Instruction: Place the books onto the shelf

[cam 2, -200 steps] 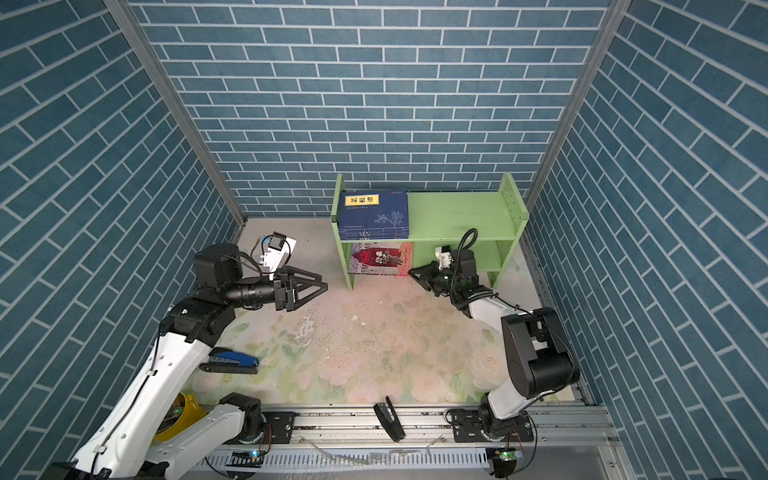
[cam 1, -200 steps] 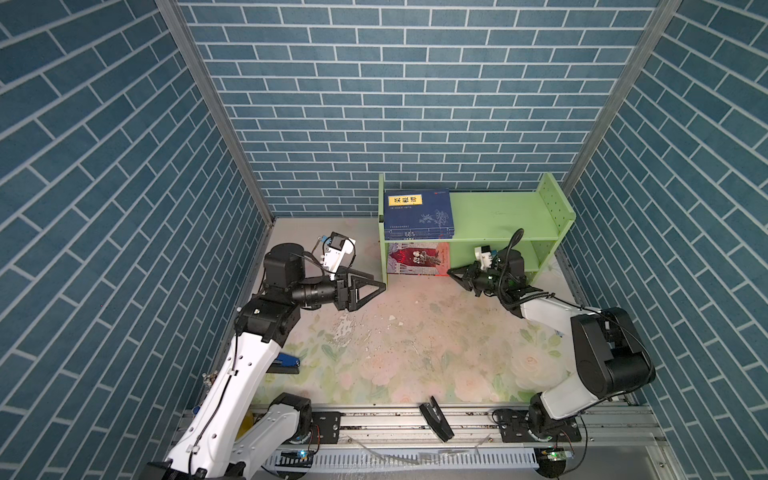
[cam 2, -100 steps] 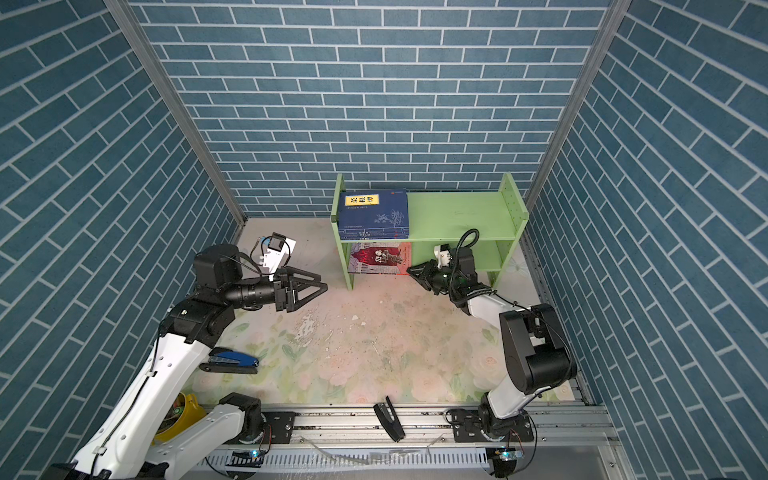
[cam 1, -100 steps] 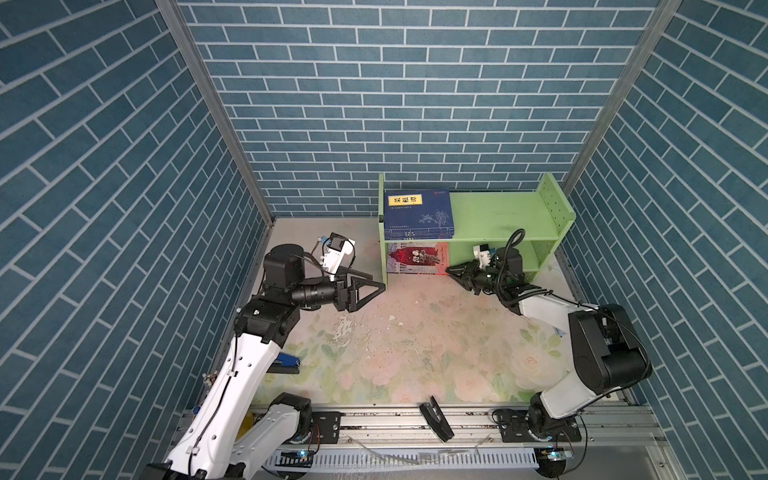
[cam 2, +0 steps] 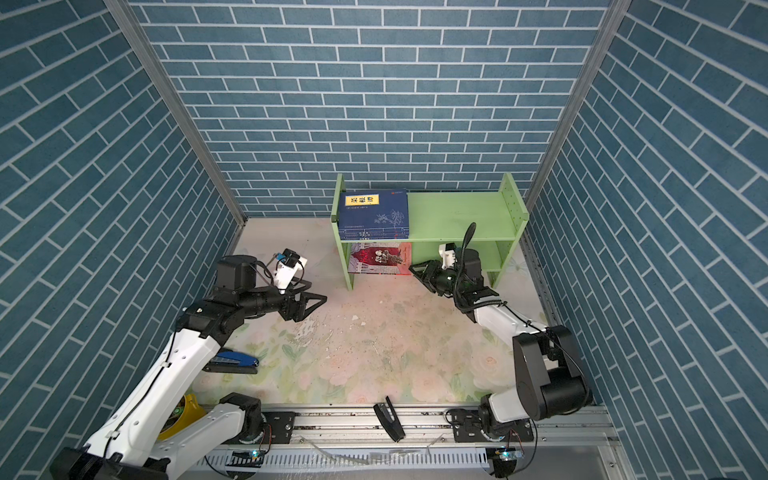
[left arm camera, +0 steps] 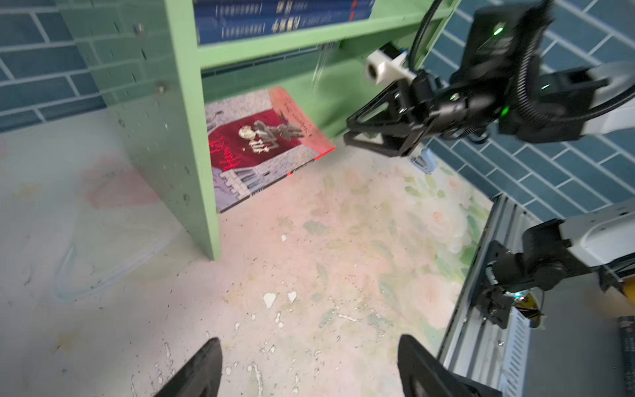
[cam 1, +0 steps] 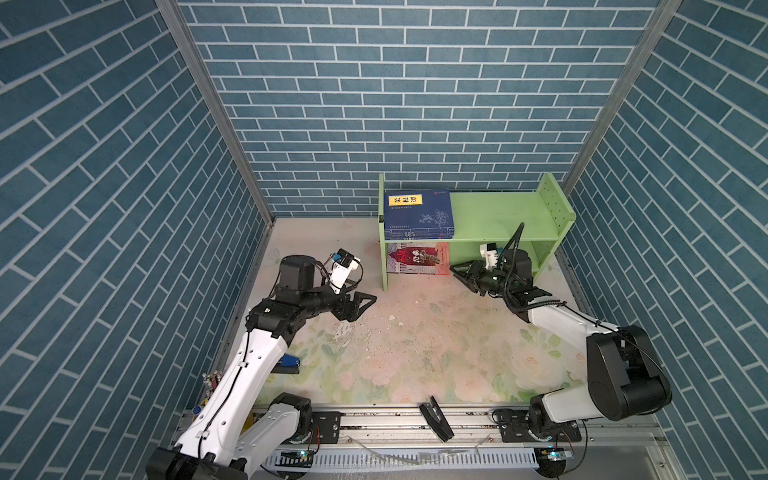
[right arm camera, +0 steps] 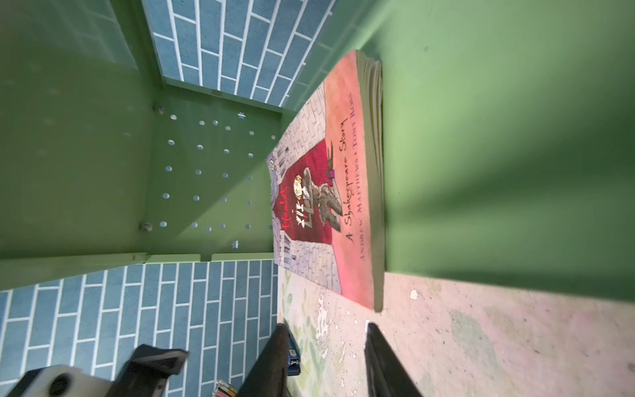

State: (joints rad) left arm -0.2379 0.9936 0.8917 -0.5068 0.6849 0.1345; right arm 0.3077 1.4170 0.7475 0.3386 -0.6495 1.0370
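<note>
The light green shelf (cam 1: 498, 212) (cam 2: 457, 212) stands against the back wall. A stack of dark blue books (cam 1: 417, 210) (cam 2: 374, 212) lies flat at the left end of its top tier. The red-and-grey book (cam 1: 417, 258) (cam 2: 380, 259) (left arm camera: 261, 144) (right arm camera: 330, 192) lies flat in the lower tier, with its near corner sticking out. My right gripper (cam 1: 457, 272) (cam 2: 415, 272) (right arm camera: 326, 326) is open just short of that corner and holds nothing. My left gripper (cam 1: 365, 303) (cam 2: 316, 303) (left arm camera: 311, 347) hovers wide open and empty over the floral mat, left of the shelf.
A blue stapler (cam 1: 289, 362) (cam 2: 232, 361) lies on the mat under my left arm. A black clip-like part (cam 1: 435, 417) (cam 2: 388, 417) rests on the front rail. Brick-pattern walls close in on three sides. The shelf's left end panel (left arm camera: 165, 120) stands near my left gripper.
My right gripper's jaws have parted at the red-and-grey book's corner. The left arm has moved lower, and the books have stayed where they were.
</note>
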